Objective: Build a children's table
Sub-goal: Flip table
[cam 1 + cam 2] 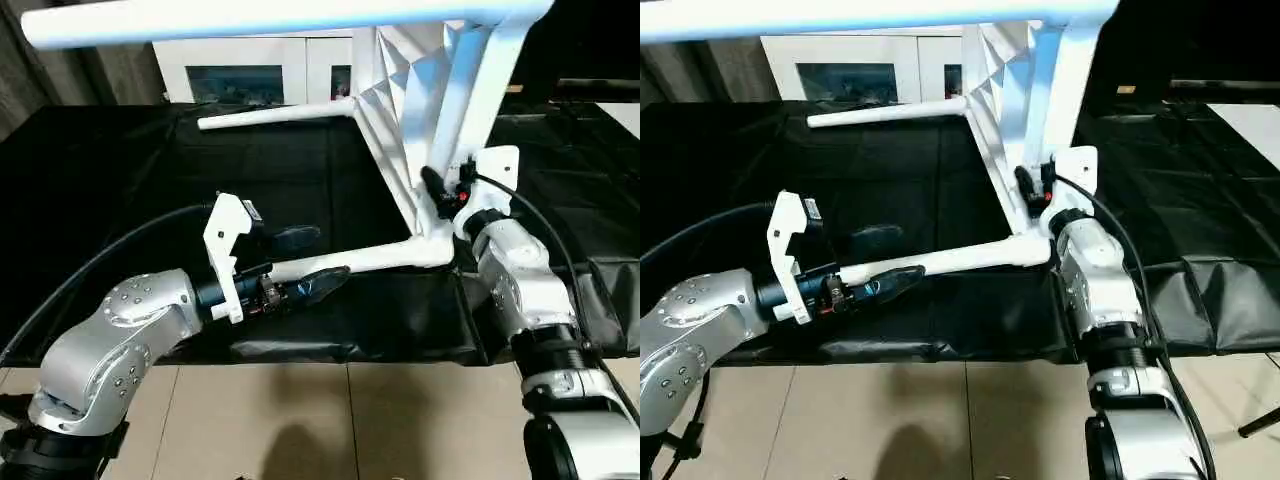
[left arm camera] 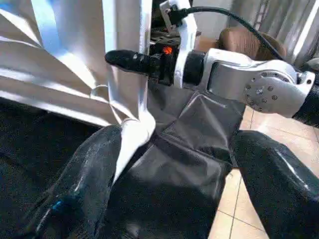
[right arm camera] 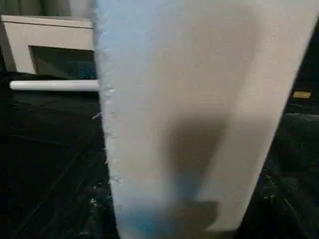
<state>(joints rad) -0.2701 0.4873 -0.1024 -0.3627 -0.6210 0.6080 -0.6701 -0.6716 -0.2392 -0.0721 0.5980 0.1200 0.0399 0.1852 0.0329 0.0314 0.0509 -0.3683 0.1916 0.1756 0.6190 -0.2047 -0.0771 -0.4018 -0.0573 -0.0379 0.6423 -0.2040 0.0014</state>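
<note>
The children's table stands on its side on the black cloth, its ribbed white tabletop (image 1: pixel 400 100) upright at centre right. Three white legs point left from it: a top leg (image 1: pixel 250 22), a middle leg (image 1: pixel 270 113) and a low leg (image 1: pixel 380 257) just above the cloth. My left gripper (image 1: pixel 330 254) is open around the free end of the low leg, with one finger (image 2: pixel 84 174) against the leg and the other (image 2: pixel 274 174) well clear. My right gripper (image 1: pixel 437 192) is at the tabletop's near edge, just above the low leg's socket. The white edge (image 3: pixel 199 99) is very close in the right wrist view.
A black cloth (image 1: pixel 120 180) covers the work surface, and its front edge drops to the tiled floor (image 1: pixel 350 420). A white cabinet with glass doors (image 1: pixel 250 75) stands behind. Black cables run along both forearms.
</note>
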